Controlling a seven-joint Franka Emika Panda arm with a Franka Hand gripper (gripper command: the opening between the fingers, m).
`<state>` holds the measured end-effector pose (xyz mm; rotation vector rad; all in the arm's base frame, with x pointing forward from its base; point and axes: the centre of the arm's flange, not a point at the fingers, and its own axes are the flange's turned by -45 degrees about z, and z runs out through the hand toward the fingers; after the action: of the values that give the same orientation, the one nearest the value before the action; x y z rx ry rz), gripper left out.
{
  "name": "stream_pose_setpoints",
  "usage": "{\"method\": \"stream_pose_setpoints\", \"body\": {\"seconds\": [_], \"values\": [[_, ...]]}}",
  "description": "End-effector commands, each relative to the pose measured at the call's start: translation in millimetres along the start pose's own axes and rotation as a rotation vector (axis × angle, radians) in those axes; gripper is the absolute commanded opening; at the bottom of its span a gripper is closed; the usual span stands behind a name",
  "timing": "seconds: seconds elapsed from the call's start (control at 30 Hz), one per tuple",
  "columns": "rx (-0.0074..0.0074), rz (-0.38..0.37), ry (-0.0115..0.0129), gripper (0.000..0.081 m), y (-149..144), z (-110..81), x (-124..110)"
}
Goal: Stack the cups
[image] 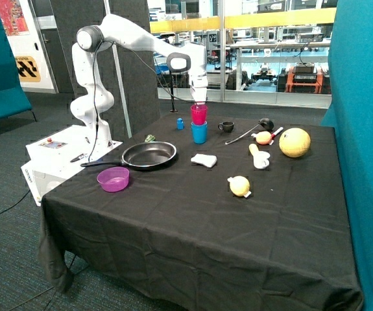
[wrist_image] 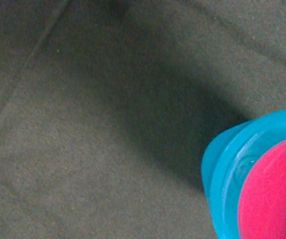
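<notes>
My gripper [image: 199, 102] is shut on the rim of the pink-red cup [image: 199, 115] and holds it upright right over a light blue cup [image: 199, 133] standing on the black tablecloth. The pink-red cup's base is at the blue cup's mouth. In the wrist view the pink-red cup [wrist_image: 274, 194] covers part of the blue cup's open rim [wrist_image: 220, 164]. A smaller light blue thing [image: 180, 123], perhaps the other blue cup, stands just beside them toward the robot base. My fingers are hidden in the wrist view.
A black frying pan [image: 149, 155] and a purple bowl [image: 113, 179] lie nearer the front. A black mug [image: 226, 126], a black ladle [image: 251, 131], a yellow ball [image: 294, 142], a white cloth-like item [image: 204, 160] and a lemon [image: 239, 186] lie around.
</notes>
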<state>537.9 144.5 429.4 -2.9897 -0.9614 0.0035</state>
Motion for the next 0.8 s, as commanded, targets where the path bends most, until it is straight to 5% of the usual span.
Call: {"method": "stream_pose_setpoints", "body": {"seconds": [0.0, 0.77], "values": [[-0.0018, 0.012, 0.0018, 0.0, 4.2, 7.2, -5.8], [-0.0018, 0.025, 0.0018, 0.0, 7.0, 26.6, -10.3]]}}
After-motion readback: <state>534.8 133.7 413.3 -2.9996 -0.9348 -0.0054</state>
